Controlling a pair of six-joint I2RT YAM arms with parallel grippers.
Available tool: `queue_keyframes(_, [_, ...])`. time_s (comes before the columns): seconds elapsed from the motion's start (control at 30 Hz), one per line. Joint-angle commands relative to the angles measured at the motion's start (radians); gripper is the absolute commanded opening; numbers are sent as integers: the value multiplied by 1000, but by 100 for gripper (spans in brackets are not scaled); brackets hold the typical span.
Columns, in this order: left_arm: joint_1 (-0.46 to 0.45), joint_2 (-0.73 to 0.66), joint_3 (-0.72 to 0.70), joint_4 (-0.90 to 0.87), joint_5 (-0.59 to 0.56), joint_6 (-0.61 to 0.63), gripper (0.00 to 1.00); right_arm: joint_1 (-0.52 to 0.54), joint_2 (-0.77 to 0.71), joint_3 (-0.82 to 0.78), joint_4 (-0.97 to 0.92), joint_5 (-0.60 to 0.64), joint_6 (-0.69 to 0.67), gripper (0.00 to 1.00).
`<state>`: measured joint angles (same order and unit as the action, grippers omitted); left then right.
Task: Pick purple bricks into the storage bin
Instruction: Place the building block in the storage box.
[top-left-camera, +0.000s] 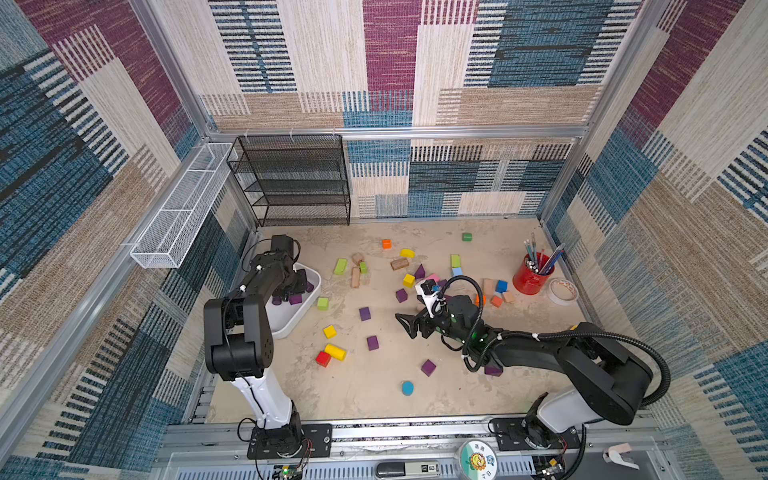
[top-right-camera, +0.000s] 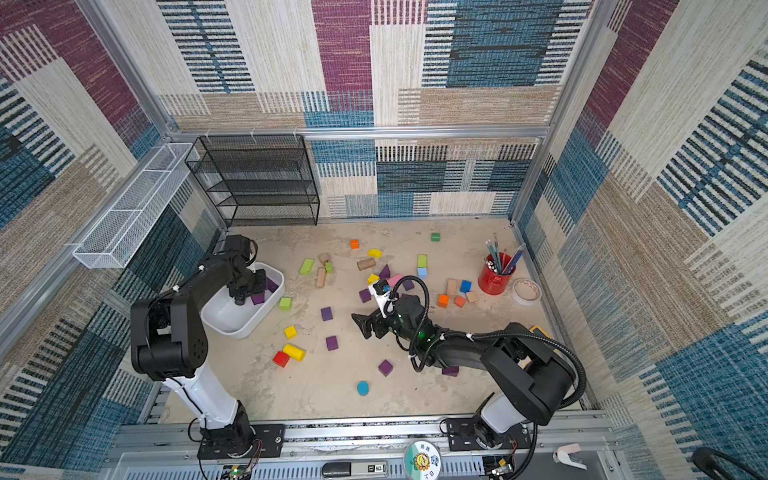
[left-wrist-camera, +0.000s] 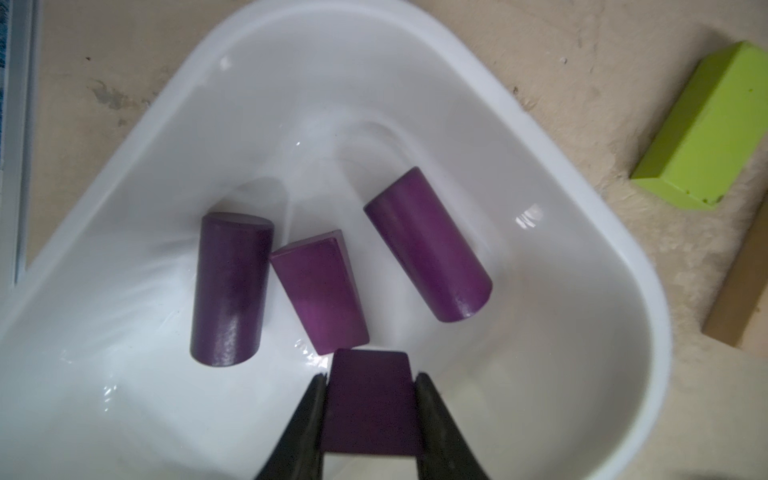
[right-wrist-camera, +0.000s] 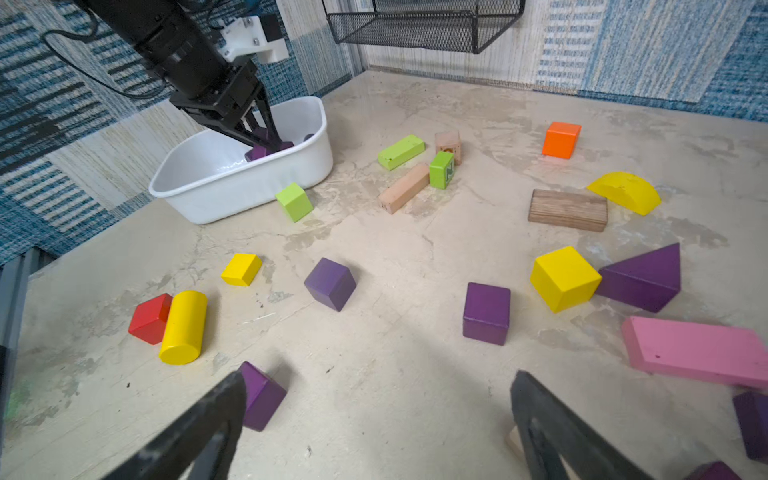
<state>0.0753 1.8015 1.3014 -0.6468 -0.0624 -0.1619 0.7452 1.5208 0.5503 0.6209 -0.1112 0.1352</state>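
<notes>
My left gripper is shut on a dark purple brick and holds it low inside the white storage bin. Two purple cylinders and a purple oblong block lie on the bin's floor. The bin stands at the table's left side. My right gripper is open over bare table near the middle, nothing between its fingers. Loose purple cubes and a purple wedge lie ahead of it. Another purple cube sits nearer the front.
Yellow, green, red, orange, blue and plain wooden blocks are scattered over the table, with a pink bar beside the wedge. A black mesh rack and white wire basket stand at the back left. A red pen cup and tape roll stand right.
</notes>
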Motion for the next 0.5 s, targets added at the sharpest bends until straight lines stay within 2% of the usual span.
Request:
queue_keyframes(0.0, [-3, 4, 11, -22, 22, -33, 33, 3, 15, 26, -67, 117, 23, 99])
queue_keyframes(0.2, [-9, 9, 20, -34, 21, -36, 35, 5, 58, 75, -165, 331, 46, 100])
queue_keyframes(0.47, [-15, 10, 25, -45, 8, -39, 40, 7, 56, 82, -192, 443, 67, 100])
